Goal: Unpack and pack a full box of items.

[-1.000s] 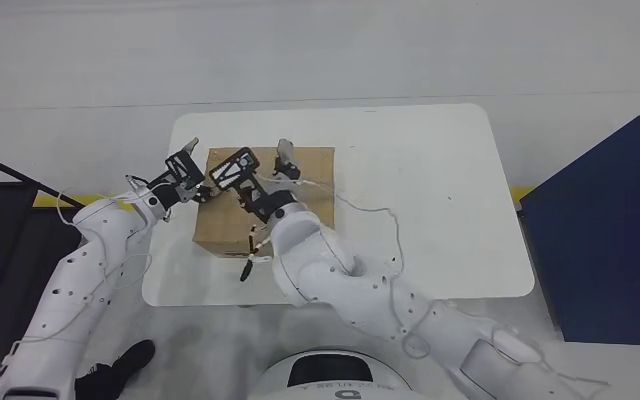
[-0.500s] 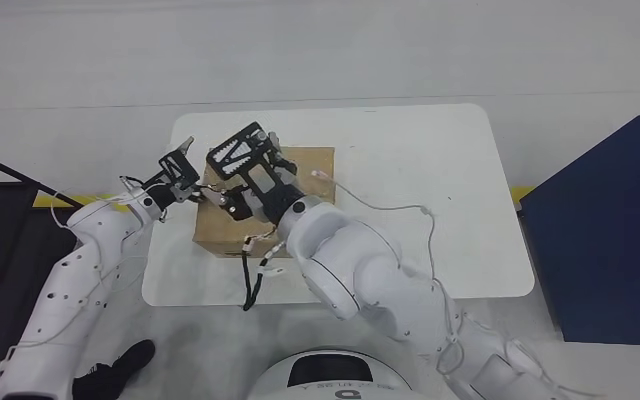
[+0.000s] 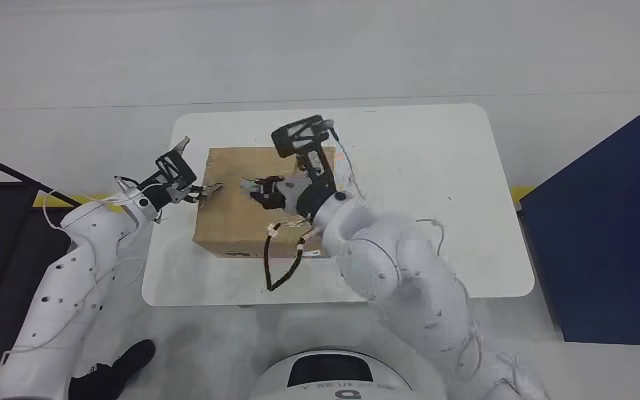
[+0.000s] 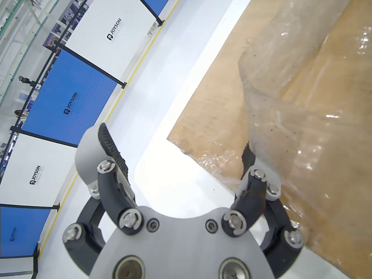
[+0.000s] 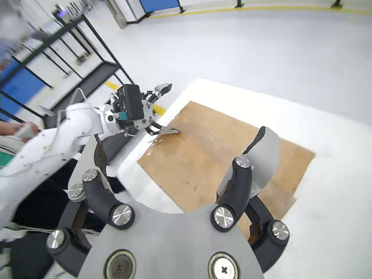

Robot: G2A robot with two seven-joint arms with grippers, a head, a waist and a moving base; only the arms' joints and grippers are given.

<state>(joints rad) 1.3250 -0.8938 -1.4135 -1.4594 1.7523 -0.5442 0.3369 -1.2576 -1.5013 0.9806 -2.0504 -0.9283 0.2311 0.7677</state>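
Note:
A closed cardboard box (image 3: 250, 215) sits on the left part of the white table (image 3: 430, 200). Clear tape (image 4: 293, 94) runs along its top seam and is wrinkled and loose at one end. My left gripper (image 3: 200, 167) is open at the box's left edge. One of its fingertips (image 4: 248, 156) touches the taped top near the middle of that edge, the other stands out over the table. In the right wrist view the left gripper (image 5: 168, 108) rests on the box (image 5: 221, 158) there. My right gripper (image 3: 277, 160) hangs open and empty above the box top, also seen as the right gripper (image 5: 180, 149).
The table has free room to the right of the box and a narrow strip (image 3: 190, 270) in front of it. A blue panel (image 3: 590, 230) stands past the table's right side. A black metal rack (image 5: 87, 47) stands beyond the left arm.
My right gripper has swung from the box's left part to the right and risen above the top. The left gripper has stayed at the box's left edge.

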